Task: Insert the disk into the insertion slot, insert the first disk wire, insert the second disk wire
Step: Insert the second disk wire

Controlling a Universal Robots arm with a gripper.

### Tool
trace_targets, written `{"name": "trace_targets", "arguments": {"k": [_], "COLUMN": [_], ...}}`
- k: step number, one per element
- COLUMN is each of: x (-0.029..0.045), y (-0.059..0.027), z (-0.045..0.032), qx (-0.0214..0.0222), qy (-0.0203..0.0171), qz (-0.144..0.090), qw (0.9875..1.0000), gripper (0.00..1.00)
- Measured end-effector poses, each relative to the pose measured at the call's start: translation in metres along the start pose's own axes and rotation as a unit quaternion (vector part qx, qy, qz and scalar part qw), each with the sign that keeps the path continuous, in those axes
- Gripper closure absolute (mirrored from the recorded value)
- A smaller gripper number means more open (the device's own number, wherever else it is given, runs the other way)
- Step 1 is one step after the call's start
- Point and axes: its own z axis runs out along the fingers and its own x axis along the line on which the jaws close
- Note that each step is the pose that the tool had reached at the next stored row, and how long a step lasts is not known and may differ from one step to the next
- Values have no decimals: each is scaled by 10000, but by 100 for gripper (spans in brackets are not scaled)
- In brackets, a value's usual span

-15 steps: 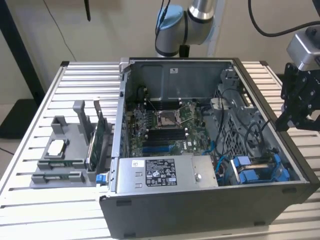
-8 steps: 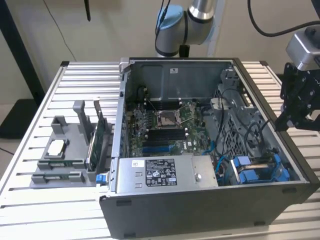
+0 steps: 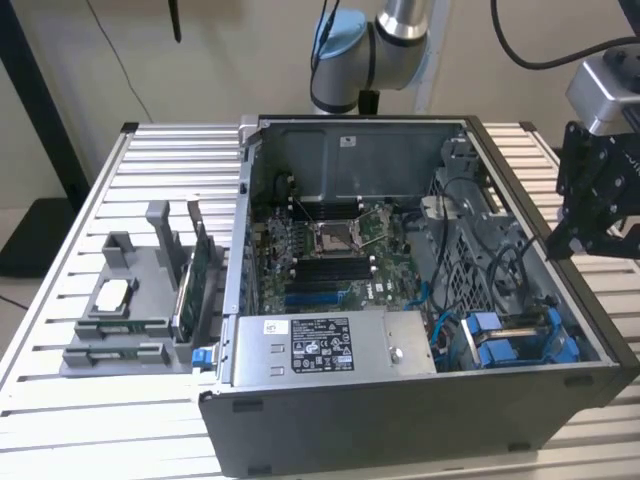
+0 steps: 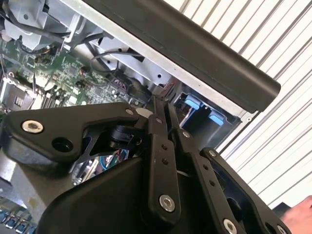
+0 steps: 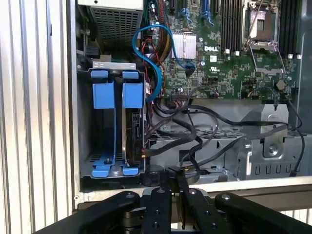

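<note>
Disk (image 5: 132, 131) sits on edge in the insertion slot (image 5: 113, 122), in the bay nearer the motherboard; its blue carrier tab shows at one end and a blue clip at the other. The neighbouring bay holds a second blue carrier (image 5: 103, 95), just beside it, the two tabs almost touching. In the exterior view the same blue carriers (image 3: 500, 335) sit in the corner of the case by the front wall on the exterior view's right.

Black cables (image 5: 195, 134) loop from the disk's edge across the grey metal drive cage (image 5: 229, 151); a blue cable (image 5: 153, 48) curves from the cage top to the motherboard (image 5: 229, 58). Cable clutter crowds the space right next to the disk; the side toward the case wall is more open, with the neighbouring bay there.

Gripper (image 5: 170, 187) hangs above the case rim near the drive cage, fingers pressed together with no gap and nothing between them. In the second wrist view the gripper (image 4: 158, 109) points toward the blue tabs (image 4: 202, 109) under the dark case edge (image 4: 195, 48). In the exterior view the gripper (image 3: 570, 240) is off the case's side on the exterior view's right, over the slatted table (image 3: 100, 420), apart from the case wall.

Power supply (image 3: 320, 345) lines the front wall. Grey parts tray (image 3: 125, 310) stands well apart on the exterior view's left.
</note>
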Motion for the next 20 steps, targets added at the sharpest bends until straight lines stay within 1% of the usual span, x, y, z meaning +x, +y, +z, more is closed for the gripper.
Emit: {"name": "trace_targets", "arguments": {"k": [6, 9, 14, 20], "x": [-5, -5, -4, -2], "y": [53, 106, 256, 480], "z": [-30, -34, -37, -40], "qx": [0, 0, 2, 8], "qy": [-1, 0, 0, -1], "qz": [0, 0, -1, -1], "qw": [10000, 10000, 10000, 10000], "gripper": [84, 84, 84, 84]}}
